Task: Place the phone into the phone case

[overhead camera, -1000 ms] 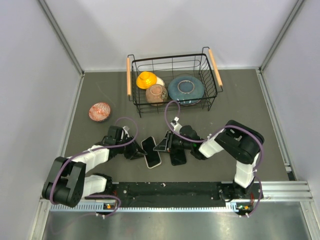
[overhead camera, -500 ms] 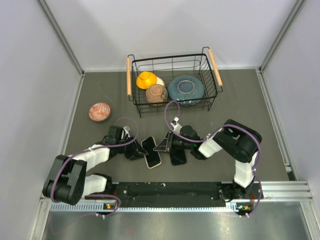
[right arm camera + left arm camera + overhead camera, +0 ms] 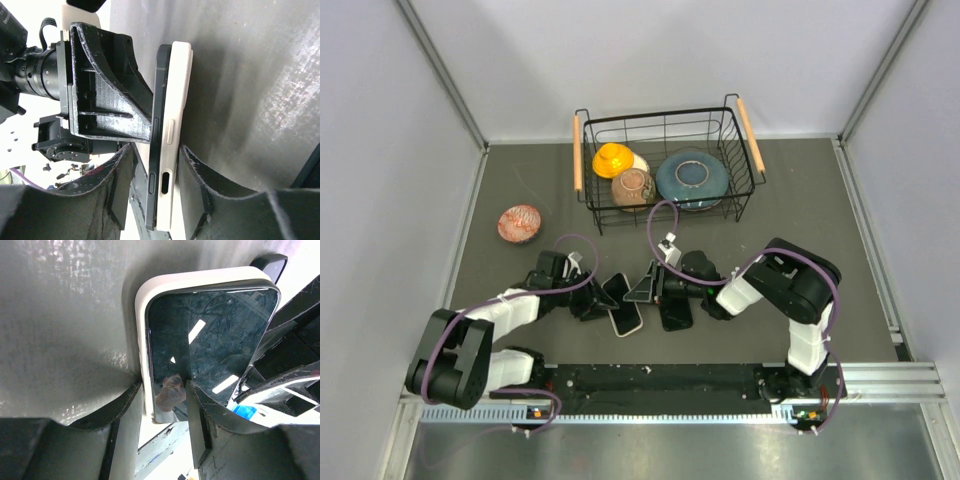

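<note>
The phone lies screen-up in the white case on the worktop, low in the middle, right between the two arms, so the main job looks mostly done. From the left wrist the white rim frames the glass neatly along the top and down one long side. From the right wrist it looks less tidy: seen edge-on, the phone's dark side band and its buttons show beside the case wall, so I judge that edge isn't pressed fully home, and a firm push along that side looks like what's left. The left pincer is parted, one tip over the case rim and the other over the glass at the near end, clamping nothing that I can see. The right pincer is also released, its jaws straddling the end of the phone and case with a gap showing on the screen side. Now the blind spots: the overhead view is too small to judge the fit, and the arms crowd over the phone there. A dark slab lies just beside the right arm, and I can't tell what it is. The basket and a loose bowl sit well apart.
</note>
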Robot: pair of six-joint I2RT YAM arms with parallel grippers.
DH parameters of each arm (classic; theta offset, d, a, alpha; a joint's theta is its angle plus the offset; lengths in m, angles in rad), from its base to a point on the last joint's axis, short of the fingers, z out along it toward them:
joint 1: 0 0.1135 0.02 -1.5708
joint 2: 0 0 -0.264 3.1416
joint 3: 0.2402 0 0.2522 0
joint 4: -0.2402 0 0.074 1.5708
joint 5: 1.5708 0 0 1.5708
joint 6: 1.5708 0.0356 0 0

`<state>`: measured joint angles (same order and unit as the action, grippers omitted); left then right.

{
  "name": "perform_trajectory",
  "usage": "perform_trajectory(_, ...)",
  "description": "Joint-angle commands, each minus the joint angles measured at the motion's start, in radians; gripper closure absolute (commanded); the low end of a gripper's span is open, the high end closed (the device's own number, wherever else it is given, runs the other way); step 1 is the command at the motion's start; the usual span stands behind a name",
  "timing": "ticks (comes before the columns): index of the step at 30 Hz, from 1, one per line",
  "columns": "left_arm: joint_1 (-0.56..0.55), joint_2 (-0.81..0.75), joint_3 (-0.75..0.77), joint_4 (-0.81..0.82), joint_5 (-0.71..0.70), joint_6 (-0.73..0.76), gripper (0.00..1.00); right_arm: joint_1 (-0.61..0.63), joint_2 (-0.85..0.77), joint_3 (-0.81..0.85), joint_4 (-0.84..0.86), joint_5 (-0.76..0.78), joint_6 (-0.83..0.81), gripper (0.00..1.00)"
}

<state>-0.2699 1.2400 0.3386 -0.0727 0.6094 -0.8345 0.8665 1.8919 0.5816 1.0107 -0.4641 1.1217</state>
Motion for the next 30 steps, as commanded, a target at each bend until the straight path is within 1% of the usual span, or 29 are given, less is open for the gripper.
perform_trajectory(1,-0.022,0.041,-0.001,0.005,-0.023,0.023,0.54,0.035,-0.048,0.031,0.207,-0.107,0.018,0.67)
perform_trajectory(2,-0.022,0.042,-0.001,0.004,-0.023,0.023,0.53,0.034,-0.047,0.027,0.215,-0.11,0.02,0.71)
perform_trajectory(3,-0.02,0.042,0.0,0.005,-0.022,0.025,0.5,0.035,-0.045,0.026,0.23,-0.113,0.023,0.81)
perform_trajectory(5,-0.022,0.041,0.002,0.004,-0.019,0.025,0.48,0.035,-0.042,0.026,0.246,-0.122,0.026,0.91)
perform_trajectory(6,-0.022,0.036,0.002,0.002,-0.019,0.023,0.47,0.035,-0.042,0.026,0.252,-0.123,0.027,0.99)
perform_trajectory(8,-0.022,0.033,0.004,-0.006,-0.025,0.026,0.46,0.035,-0.042,0.03,0.258,-0.133,0.026,1.0)
perform_trajectory(12,-0.022,0.036,0.017,-0.024,-0.026,0.035,0.45,0.035,-0.048,0.041,0.241,-0.156,0.029,0.64)
perform_trajectory(14,-0.022,0.041,0.023,-0.03,-0.026,0.04,0.47,0.035,-0.053,0.038,0.246,-0.165,0.026,0.62)
perform_trajectory(20,-0.02,0.046,0.037,-0.05,-0.02,0.055,0.49,0.035,-0.039,0.012,0.321,-0.186,0.047,0.66)
perform_trajectory(23,-0.02,0.032,0.04,-0.049,-0.01,0.058,0.5,0.035,-0.025,0.004,0.342,-0.186,0.056,0.74)
perform_trajectory(24,-0.02,0.027,0.042,-0.052,-0.008,0.06,0.5,0.035,-0.019,0.004,0.353,-0.188,0.061,0.78)
perform_trajectory(26,-0.02,0.018,0.048,-0.061,-0.008,0.067,0.48,0.035,-0.014,0.004,0.376,-0.191,0.073,0.83)
perform_trajectory(28,-0.02,0.012,0.05,-0.076,-0.01,0.074,0.43,0.035,-0.01,0.006,0.393,-0.192,0.078,0.91)
perform_trajectory(30,-0.02,0.001,0.054,-0.096,-0.019,0.08,0.31,0.035,-0.013,0.004,0.384,-0.188,0.075,1.0)
